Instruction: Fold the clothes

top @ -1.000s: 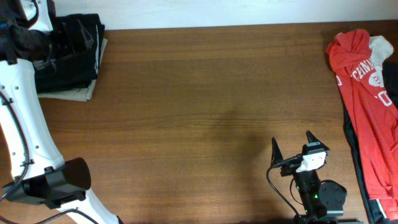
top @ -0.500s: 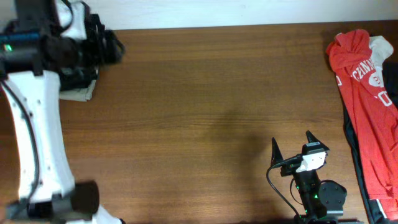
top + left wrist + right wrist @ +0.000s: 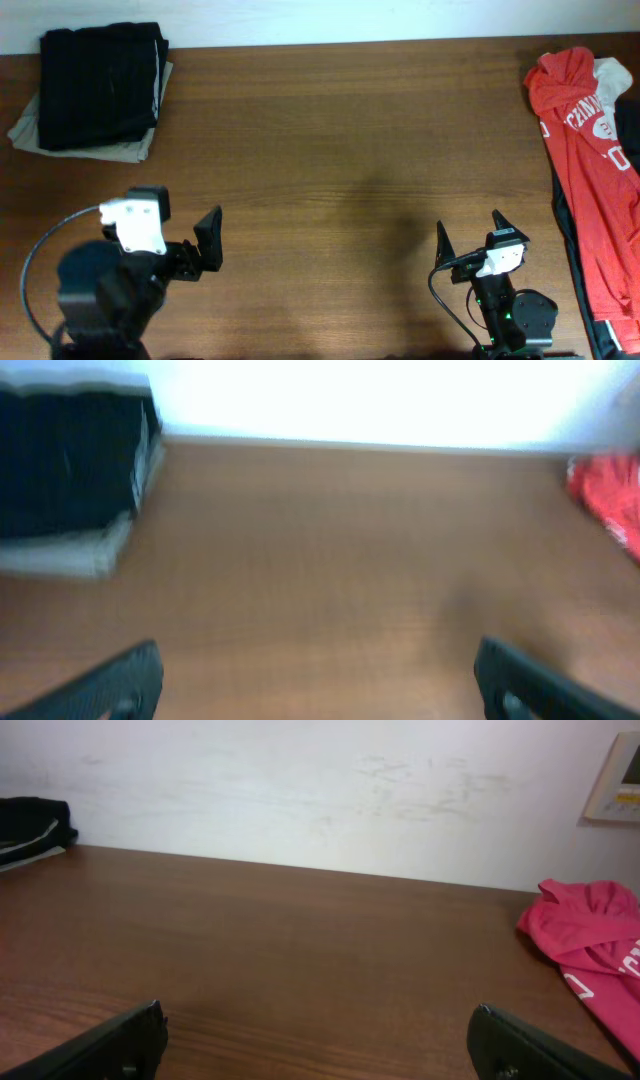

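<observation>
Stood with jaws spread wide at the left gripper, pinching nothing, only bare table in the gap. Looked soft and blurred through the left wrist camera. Stood likewise at the right gripper: jaws parted, clasping nothing, tips pointed toward the far side of the table. Hung well above the table by the near edge, one toward the near-left, the other toward the near-right, well apart from each other and from all the cloth.

Farther out, at the far-left corner: found a black garment folded into a neat block, resting on a beige garment, with the beige showing along the block's near and left sides. At the right edge: found a red hooded top lying loose and unfolded, white lettering on its chest, hood toward the far side. Touched a white garment beside the hood, and lay against a dark garment peeking out along its left side — neither shown in full. Beyond the table, through the right wrist camera: saw a pale wall with a small panel at its right.
</observation>
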Controlling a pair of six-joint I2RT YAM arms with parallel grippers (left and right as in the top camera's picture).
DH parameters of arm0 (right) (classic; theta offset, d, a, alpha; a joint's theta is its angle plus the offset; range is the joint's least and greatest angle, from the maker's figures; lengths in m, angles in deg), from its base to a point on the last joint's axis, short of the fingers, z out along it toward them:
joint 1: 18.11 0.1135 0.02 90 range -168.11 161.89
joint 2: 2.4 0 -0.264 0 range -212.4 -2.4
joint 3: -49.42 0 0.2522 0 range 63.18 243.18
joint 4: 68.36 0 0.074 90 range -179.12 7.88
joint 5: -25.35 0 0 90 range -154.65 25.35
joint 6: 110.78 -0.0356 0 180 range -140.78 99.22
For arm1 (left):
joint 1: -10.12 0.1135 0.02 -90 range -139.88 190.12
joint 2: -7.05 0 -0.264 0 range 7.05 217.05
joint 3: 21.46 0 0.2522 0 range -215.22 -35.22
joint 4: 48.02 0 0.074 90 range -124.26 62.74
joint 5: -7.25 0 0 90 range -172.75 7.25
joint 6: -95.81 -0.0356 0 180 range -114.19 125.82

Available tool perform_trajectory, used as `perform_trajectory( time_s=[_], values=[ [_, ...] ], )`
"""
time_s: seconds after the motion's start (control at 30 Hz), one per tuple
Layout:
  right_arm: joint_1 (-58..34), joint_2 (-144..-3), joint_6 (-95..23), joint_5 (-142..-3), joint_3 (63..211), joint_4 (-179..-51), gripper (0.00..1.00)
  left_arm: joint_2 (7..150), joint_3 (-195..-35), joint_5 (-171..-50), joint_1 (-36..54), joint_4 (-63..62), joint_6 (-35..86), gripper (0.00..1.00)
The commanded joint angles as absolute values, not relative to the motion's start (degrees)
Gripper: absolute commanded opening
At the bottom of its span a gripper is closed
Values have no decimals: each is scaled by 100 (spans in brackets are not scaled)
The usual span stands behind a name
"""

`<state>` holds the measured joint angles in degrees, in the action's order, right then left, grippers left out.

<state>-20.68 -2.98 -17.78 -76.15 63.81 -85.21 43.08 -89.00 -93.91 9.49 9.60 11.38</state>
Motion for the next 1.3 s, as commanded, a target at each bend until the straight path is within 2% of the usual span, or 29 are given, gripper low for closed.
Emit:
perform_trajectory(
  time_s=[0.0,0.1,0.27,0.43,0.57,1.27],
  values=[
    [-2033,-261,-1782,-7602,6350,-8560,99,3764,-7490,-9083,952,-337,1072,99],
    [-2033,-261,-1782,-7602,6350,-8560,99,3244,-5938,-9083,954,-2428,1072,99],
    [-2033,-261,-1782,-7602,6350,-8558,99,1834,-4026,-9081,1081,-4113,1072,99],
    [-2033,-261,-1782,-7602,6350,-8560,99,1062,-3571,-9081,1575,-4026,1072,99],
    [-2033,-261,-1782,-7602,6350,-8560,99,732,-3571,-9022,1673,-3053,1028,99],
    [-2033,-261,-1782,-7602,6350,-8558,99,735,-3573,-8742,1673,-3003,1009,99]
  ],
)
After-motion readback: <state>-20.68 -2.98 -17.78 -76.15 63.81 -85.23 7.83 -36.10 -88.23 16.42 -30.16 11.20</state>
